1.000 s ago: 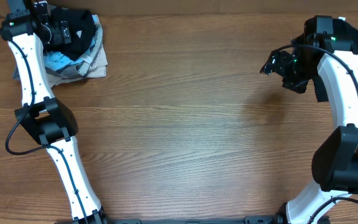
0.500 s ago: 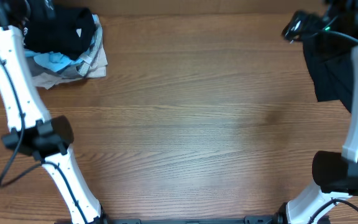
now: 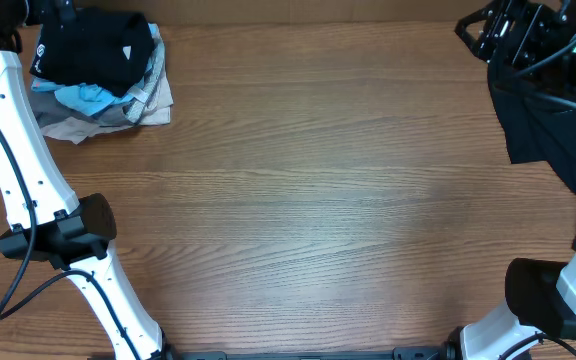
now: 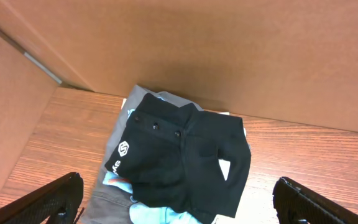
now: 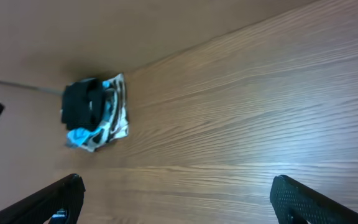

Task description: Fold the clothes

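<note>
Two black shirts: I saw the folded shirt (image 3: 93, 48) atop the pile (image 3: 118, 108) at far-left, the loose shirt (image 3: 538, 120) at right edge. Left gripper (image 4: 179, 199) and right gripper (image 5: 178, 199) were both spread wide.

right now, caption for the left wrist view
Open left claw over a folded black shirt atop a clothes pile

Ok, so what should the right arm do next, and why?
Probably lower the right gripper onto the loose black shirt at the table's right edge and grasp it. Its jaws are open and empty, that shirt lies unfolded, and the pile in the far-left corner already looks folded.
</note>
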Controlling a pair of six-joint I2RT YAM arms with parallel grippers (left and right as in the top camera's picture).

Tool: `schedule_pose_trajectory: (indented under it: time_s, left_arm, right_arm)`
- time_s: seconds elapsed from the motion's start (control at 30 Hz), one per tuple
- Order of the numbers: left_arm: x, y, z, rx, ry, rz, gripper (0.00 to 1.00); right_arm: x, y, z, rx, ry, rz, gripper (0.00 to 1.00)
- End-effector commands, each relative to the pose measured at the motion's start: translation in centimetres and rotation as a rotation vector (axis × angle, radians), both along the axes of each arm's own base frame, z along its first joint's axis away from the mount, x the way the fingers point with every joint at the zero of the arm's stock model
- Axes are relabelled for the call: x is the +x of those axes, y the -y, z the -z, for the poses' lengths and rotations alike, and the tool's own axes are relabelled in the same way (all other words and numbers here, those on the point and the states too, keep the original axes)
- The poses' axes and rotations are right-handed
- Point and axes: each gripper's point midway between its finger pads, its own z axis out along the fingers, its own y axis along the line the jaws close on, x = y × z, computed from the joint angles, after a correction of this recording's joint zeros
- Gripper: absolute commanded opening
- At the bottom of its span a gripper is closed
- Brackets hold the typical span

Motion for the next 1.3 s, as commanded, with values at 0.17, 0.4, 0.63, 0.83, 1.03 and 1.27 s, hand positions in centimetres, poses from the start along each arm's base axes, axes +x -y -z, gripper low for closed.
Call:
schedule_pose_trajectory:
  time_s: [0.17, 0.4, 0.63, 0.83, 1.03, 1.27]
  left_arm:
    - [0.1, 0.1, 0.0, -0.006, 0.002, -0.008, 1.00]
    - [0.1, 0.1, 0.0, -0.006, 0.002, -0.008, 1.00]
    - [0.1, 0.1, 0.0, -0.006, 0.002, -0.008, 1.00]
    - [0.1, 0.1, 0.0, -0.006, 0.002, -0.008, 1.00]
    - [0.1, 0.1, 0.0, -0.006, 0.002, -0.008, 1.00]
    - [0.1, 0.1, 0.0, -0.006, 0.002, -0.008, 1.00]
  right_arm:
    - [-0.7, 0.1, -1.1, -0.184, 0.159, -0.192, 1.00]
    - [-1.7, 1.2, -4.1, -0.295, 0.327, -0.134, 1.00]
    - [-3.7, 1.7, -0.4, -0.367, 0.565, -0.066, 1.00]
    - [-7.0, 1.3, 9.2, -0.385, 0.727, -0.036, 1.00]
    - [-10.8, 1.0, 16.1, -0.406, 0.850, -0.004, 1.00]
    - [-12.0, 4.4, 20.4, -0.295, 0.859, 0.291, 1.00]
